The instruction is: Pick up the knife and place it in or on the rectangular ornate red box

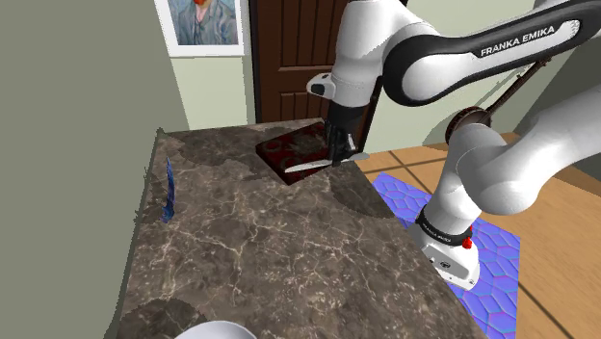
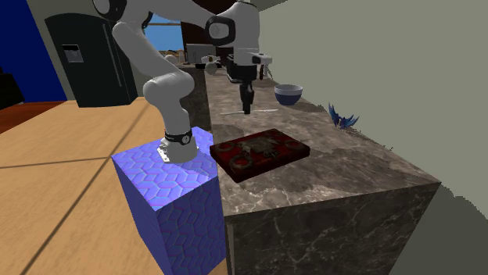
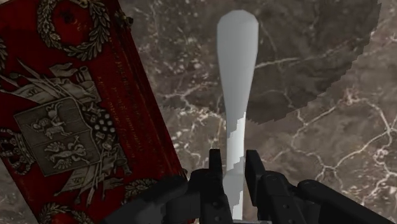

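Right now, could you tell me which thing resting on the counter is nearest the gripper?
The ornate red box, right beside the gripper clasping the knife; the bowl and blue spiky object sit farther off.

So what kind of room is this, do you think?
Most likely a home kitchen: a long dark marble counter, a tall black fridge in the background, and a bluish bowl standing on the counter.

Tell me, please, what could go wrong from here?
The pale grey knife is pinched near its middle by the jaws, both ends sticking out, so it might pivot or slip. The rectangular ornate red box lies beside it, not beneath; releasing now would probably drop it on the marble counter.
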Available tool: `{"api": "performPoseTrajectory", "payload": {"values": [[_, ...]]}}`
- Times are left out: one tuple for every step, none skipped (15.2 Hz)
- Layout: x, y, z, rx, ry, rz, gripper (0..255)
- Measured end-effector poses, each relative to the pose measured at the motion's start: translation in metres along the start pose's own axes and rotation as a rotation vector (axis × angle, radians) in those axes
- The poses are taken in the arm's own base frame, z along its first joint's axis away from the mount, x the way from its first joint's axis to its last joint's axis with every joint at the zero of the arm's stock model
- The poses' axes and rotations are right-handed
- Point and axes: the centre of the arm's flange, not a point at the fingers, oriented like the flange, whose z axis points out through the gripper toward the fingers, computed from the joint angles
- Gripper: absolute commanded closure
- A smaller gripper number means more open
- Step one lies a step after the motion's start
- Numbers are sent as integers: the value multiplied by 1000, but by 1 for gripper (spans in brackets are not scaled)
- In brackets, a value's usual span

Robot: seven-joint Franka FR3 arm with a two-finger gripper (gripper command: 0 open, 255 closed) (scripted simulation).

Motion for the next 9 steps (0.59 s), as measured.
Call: {"api": "performPoseTrajectory", "payload": {"values": [[0,0,-5,0,0,0,255],[1,0,-10,0,0,0,255],[1,2,-15,0,0,0,255],[1,2,-20,0,0,0,255],[-1,8,-23,0,0,0,255],[0,18,-25,0,0,0,255],[-1,30,-25,1,0,0,255],[-2,42,-26,1,0,0,255],[-4,54,-28,1,0,1,255]]}}
